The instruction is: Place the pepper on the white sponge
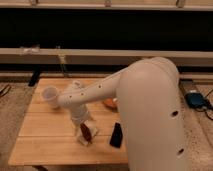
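White arm (150, 115) casing fills the near right side, rising over the right end of the wooden table (45, 142). Toward the table's front edge, near its middle, lies the white sponge (81, 140). The dark red pepper (86, 132) sits right at the sponge, touching or just above it. The gripper (85, 129) points down at the same spot on the table, right at the pepper; whether it is pinching the pepper or spread apart cannot be told. A black object (116, 135) lies on the table just right of them. Farther back on the table stands a white cup (50, 95) at the left. An orange object (109, 103) shows behind the arm. Beyond the table's far edge runs a pale ledge (100, 55).
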`<state>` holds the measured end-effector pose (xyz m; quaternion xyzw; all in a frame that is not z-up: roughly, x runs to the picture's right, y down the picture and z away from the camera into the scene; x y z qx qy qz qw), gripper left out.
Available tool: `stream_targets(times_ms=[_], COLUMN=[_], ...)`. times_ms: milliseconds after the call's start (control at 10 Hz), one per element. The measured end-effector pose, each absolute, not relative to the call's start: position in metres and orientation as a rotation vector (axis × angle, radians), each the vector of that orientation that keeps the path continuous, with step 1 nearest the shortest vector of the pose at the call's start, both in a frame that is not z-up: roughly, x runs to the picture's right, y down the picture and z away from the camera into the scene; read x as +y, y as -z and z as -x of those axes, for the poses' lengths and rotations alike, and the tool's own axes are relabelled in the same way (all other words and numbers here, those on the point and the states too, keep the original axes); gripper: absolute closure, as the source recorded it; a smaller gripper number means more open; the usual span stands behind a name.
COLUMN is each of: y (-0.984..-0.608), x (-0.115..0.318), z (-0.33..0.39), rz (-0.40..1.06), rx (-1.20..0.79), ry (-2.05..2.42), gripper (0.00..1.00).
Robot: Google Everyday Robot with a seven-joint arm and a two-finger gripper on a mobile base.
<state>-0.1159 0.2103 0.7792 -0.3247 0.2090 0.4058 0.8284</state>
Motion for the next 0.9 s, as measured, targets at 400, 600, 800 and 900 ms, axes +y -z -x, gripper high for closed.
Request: stream_targets(times_ms=[400, 600, 800, 900], y=[-0.773, -0.765, -0.764, -0.764], x=[0.199, 0.187, 0.187, 0.187], z=[0.113, 0.111, 0.111, 0.113], rz=[0.685, 0.698, 0.700, 0.701], rx=[0.406, 0.357, 0.353, 0.352], ry=[-0.895, -0.923, -0.926, -0.923], gripper=[0.20, 0.20, 0.20, 0.20])
